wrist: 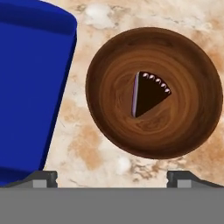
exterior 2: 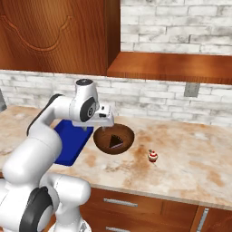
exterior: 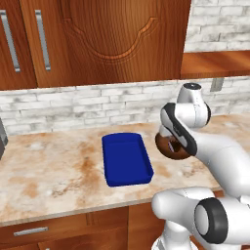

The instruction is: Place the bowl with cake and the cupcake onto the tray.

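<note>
Two items are sitting off the tray (exterior: 126, 158): the bowl with cake (wrist: 154, 92) just beside its rim at three o'clock, the cupcake (exterior 2: 153, 156) farther along the desk (exterior: 49, 176). Hovering above the bowl, the end effector (wrist: 111, 177) is gaping, empty. Rigid and probably slick, the bowl is likely best pinched at its rim.

Speckled tan stone bench (exterior: 53, 171) with rusty brown blotches. Behind it, a wall of pale grey bricks (exterior: 73, 105). Up above, brown wooden cupboards (exterior: 107, 39) with long silver handles (exterior: 43, 39). Down below, a wooden drawer (exterior 2: 131, 204) with a silver handle (exterior 2: 120, 202). On the wall, a small grey socket (exterior 2: 191, 89).
</note>
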Motion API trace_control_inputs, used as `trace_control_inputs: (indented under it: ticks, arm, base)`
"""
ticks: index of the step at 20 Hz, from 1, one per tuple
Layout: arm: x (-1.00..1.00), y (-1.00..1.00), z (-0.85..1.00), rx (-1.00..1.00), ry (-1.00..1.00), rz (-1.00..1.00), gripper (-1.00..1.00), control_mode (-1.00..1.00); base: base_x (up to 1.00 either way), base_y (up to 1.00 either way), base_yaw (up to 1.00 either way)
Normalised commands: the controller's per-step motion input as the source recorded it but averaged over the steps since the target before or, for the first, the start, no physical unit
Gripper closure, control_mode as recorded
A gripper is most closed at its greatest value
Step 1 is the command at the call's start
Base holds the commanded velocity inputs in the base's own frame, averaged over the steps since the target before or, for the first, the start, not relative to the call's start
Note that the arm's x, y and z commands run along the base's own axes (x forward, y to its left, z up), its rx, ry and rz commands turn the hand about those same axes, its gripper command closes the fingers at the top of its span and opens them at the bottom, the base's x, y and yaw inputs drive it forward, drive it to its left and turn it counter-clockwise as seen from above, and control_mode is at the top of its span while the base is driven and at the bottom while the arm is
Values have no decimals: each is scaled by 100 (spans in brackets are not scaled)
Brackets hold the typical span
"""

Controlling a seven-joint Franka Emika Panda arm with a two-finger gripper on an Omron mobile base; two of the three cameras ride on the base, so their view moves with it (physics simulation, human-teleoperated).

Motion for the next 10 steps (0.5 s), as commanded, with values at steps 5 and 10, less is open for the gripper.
trace_control_inputs:
  ticks: [5, 10]
  arm:
    - [1, 0, -24, 0, 0, 19, -100, -100]
    - [9, 0, -24, 0, 0, 24, -100, -100]
  base:
    - [0, 0, 0]
    - [0, 0, 0]
